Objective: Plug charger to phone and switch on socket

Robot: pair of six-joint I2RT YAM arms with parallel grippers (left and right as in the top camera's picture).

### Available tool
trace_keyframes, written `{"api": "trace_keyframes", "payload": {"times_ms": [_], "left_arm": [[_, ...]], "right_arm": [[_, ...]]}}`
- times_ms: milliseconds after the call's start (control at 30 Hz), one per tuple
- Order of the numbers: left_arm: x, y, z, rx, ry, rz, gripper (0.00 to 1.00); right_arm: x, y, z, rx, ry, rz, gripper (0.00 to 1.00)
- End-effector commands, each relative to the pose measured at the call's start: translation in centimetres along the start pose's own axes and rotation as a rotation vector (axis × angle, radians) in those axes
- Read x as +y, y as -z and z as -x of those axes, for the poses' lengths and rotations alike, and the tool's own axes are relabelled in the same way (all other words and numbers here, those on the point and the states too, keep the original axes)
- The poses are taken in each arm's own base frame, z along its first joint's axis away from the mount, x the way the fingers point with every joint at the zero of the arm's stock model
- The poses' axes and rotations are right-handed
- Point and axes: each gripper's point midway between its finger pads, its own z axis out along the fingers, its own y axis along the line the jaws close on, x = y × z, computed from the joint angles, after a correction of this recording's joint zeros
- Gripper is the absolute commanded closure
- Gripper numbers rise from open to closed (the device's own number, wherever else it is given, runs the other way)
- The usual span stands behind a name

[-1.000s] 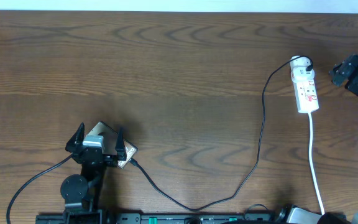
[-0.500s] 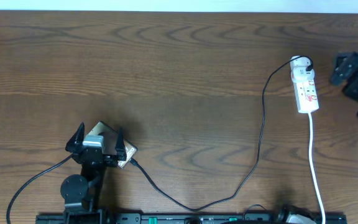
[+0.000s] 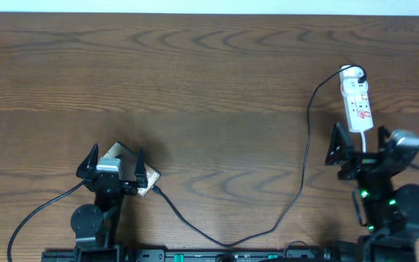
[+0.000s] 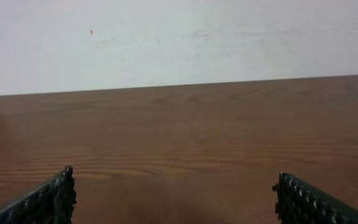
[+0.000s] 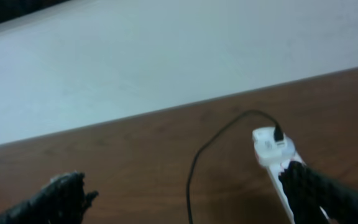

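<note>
White socket point(image 3: 358, 102), red marks unreadable; left fingers point(image 3: 91, 164) and right fingers point(image 3: 337, 145) wide apart

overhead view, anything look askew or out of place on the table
Only the phone lies at a slant, partly under the open left pincer. The socket and charger cable look undamaged.

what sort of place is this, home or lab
Most likely a robotics lab: a wooden table against a plain white wall, a left robot arm and right robot arm at its near edge, and a power strip.
</note>
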Motion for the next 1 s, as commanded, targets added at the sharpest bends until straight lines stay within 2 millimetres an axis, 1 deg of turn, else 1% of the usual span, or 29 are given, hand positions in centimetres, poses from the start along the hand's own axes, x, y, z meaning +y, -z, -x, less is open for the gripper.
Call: {"api": "trace_keyframes", "payload": {"times_ms": [0,167,400,467,567,633,733,867,967], "left_arm": [[-0.2,0.0,-1.4,0.049,-0.004,-0.014,0.01],[-0.2,0.0,-1.4,0.049,-0.004,-0.014,0.01],[-0.2,0.0,-1.4,0.049,-0.004,-0.014,0.01],[-0.2,0.0,-1.4,0.049,-0.004,-0.014,0.01],[-0.2,0.0,-1.4,0.049,-0.004,-0.014,0.01],[-0.2,0.0,-1.4,0.049,-0.004,-0.014,0.01],[-0.2,0.0,-1.4,0.049,-0.004,-0.014,0.01],[-0.2,0.0,-1.4,0.049,-0.004,-0.014,0.01],[-0.2,0.0,-1.4,0.049,-0.004,-0.014,0.01]], "right_arm": [[-0.1,-0.2,-3.1,-0.006,-0.004,0.038,0.01],[-0.7,-0.5,-6.2,-0.038,0.004,0.055,0.01],[-1.1,-0.4,-9.6,-0.121,0.023,0.095,0.01],[-1.3,-0.7,-10.4,-0.087,0.021,0.091,0.01],[-1.4,-0.7,-10.7,-0.080,0.055,0.087,0.01],[-1.5,-0.7,-11.1,-0.067,0.103,0.082,0.01],[-1.5,-0.7,-11.1,-0.068,0.179,0.081,0.01],[-0.7,-0.6,-11.3,-0.072,0.351,0.113,0.01],[-0.4,-0.6,-11.4,-0.074,0.409,0.126,0.01]]}}
